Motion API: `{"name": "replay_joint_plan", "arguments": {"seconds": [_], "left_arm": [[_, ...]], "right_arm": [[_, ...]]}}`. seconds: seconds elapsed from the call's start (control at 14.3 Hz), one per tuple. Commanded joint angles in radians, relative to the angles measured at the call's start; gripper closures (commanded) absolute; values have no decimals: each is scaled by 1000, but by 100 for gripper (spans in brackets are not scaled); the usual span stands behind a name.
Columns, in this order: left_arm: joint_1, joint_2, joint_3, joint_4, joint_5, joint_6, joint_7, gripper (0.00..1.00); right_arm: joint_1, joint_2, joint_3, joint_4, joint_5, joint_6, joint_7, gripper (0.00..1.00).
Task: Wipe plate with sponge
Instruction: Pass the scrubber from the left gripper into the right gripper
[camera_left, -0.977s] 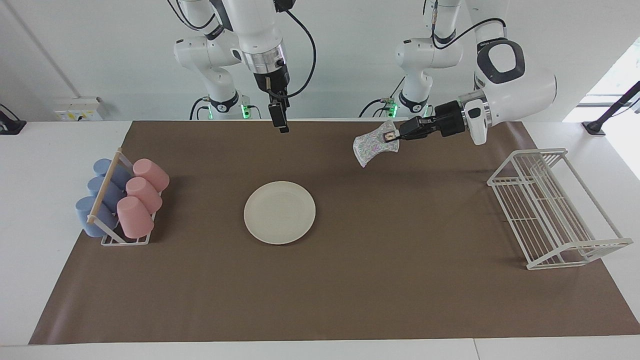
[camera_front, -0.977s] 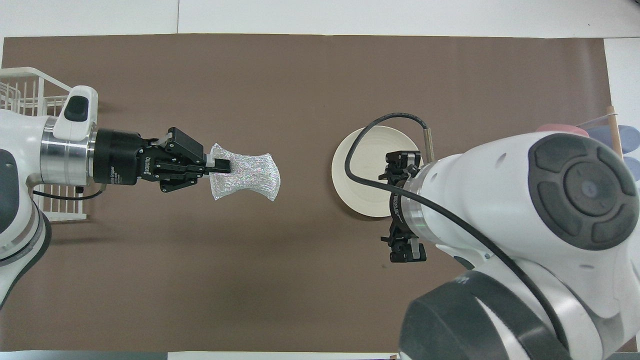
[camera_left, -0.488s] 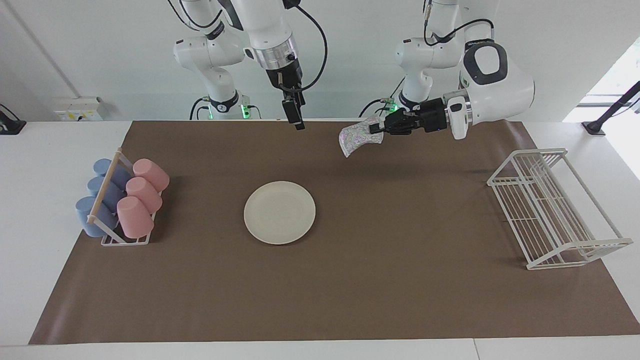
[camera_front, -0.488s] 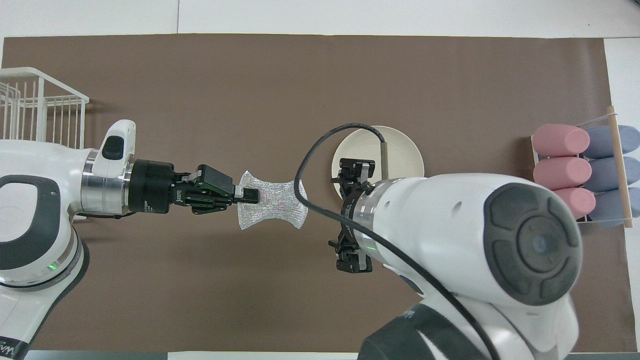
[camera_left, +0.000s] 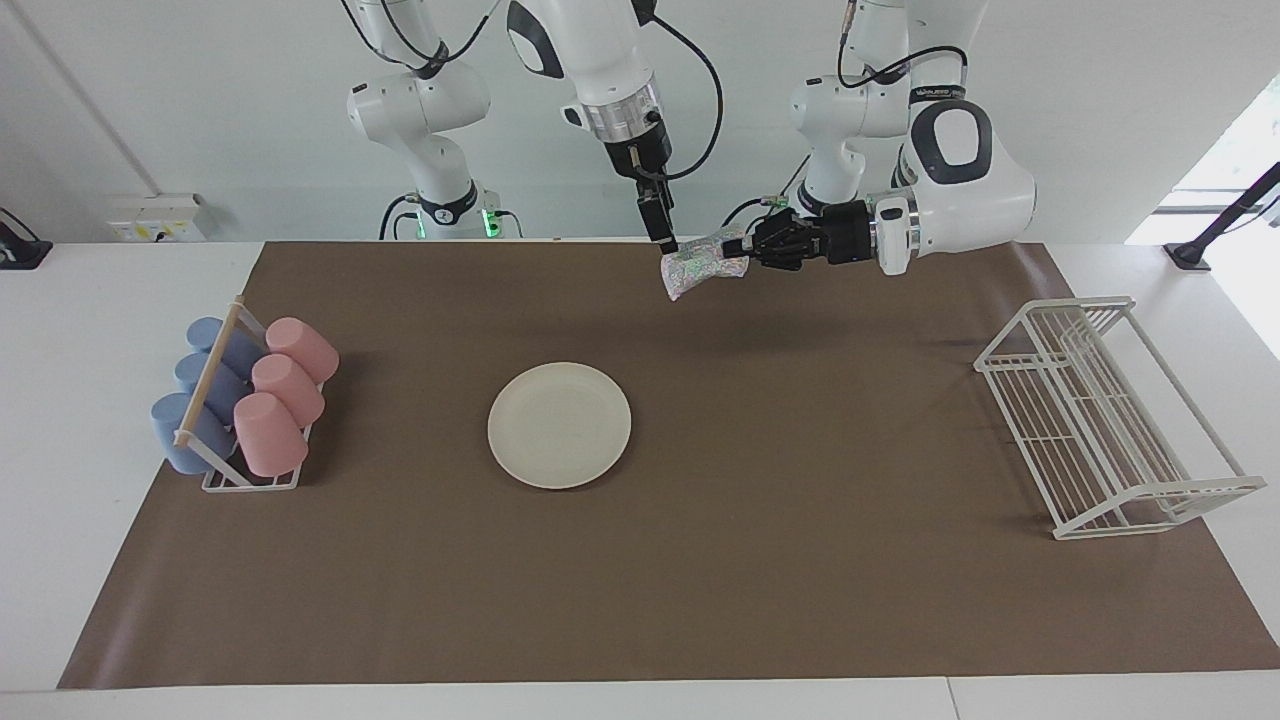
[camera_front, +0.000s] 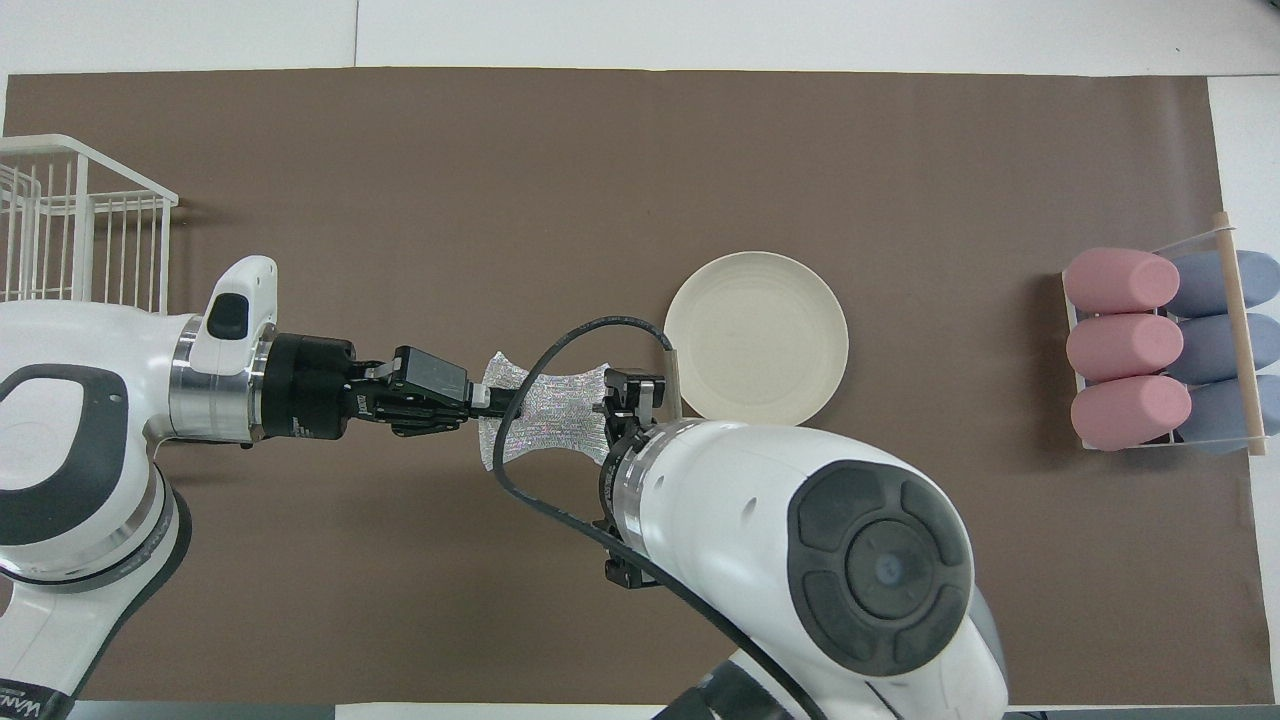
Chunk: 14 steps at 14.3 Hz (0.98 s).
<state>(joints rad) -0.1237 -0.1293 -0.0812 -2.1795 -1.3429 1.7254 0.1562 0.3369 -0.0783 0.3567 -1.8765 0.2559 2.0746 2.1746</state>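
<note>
The left claw (camera_left: 748, 254) is pinched on one end of the sponge (camera_left: 697, 272), which is carried flat in the air above the brown mat (camera_left: 800, 450), over the part of it close to the robots' edge of the surface. The grip is taken at the sponge's end, so that most of the pad is left free and is offered sideways toward the other arm. The right claw (camera_left: 668, 240) is hung point-down at that free end, its fingers spread as wide as they go; in the overhead view they are seen on either side of the sponge's edge (camera_front: 548, 423). Whether the pad is already touched by them cannot be told. A handover is judged to be in hand: the sponge is presented by the arm on whose side it was reachable, and is to be received by the arm better placed over the plate.

The plate (camera_left: 559, 425) is laid flat and bare near the middle of the mat, farther from the robots than both claws, and has not yet been wiped. A rack of pink and blue cups (camera_left: 245, 400) is stood toward the right arm's end, and a white wire rack (camera_left: 1110, 420) toward the left arm's end, both well apart from the plate, so the wiping area is left unobstructed.
</note>
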Motion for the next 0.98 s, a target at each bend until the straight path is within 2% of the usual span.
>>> {"name": "replay_joint_plan", "arguments": {"seconds": [0.0, 0.42, 0.49, 0.56, 0.7, 0.77, 0.84, 0.91], "left_arm": [[7, -32, 6, -34, -21, -36, 25, 100], [16, -33, 8, -34, -18, -79, 34, 100], [18, -33, 8, -34, -18, -89, 34, 100], [30, -33, 8, -34, -15, -102, 34, 100], [38, -33, 9, -33, -13, -109, 36, 100], [38, -33, 8, -33, -12, -110, 36, 100], [38, -33, 8, -33, -12, -113, 36, 100], [38, -33, 9, -33, -10, -116, 36, 100]], "right_arm": [[14, -2, -1, -27, 19, 48, 8, 0], [11, 12, -2, -26, 19, 133, 7, 0], [11, 12, -1, -27, 19, 134, 7, 7], [11, 12, -1, -27, 19, 134, 2, 17], [11, 11, -1, -29, 17, 134, -6, 74], [11, 12, -2, -27, 17, 133, -6, 92], [11, 11, -2, -27, 16, 133, -7, 100], [10, 12, -2, -27, 14, 131, -16, 100]]}}
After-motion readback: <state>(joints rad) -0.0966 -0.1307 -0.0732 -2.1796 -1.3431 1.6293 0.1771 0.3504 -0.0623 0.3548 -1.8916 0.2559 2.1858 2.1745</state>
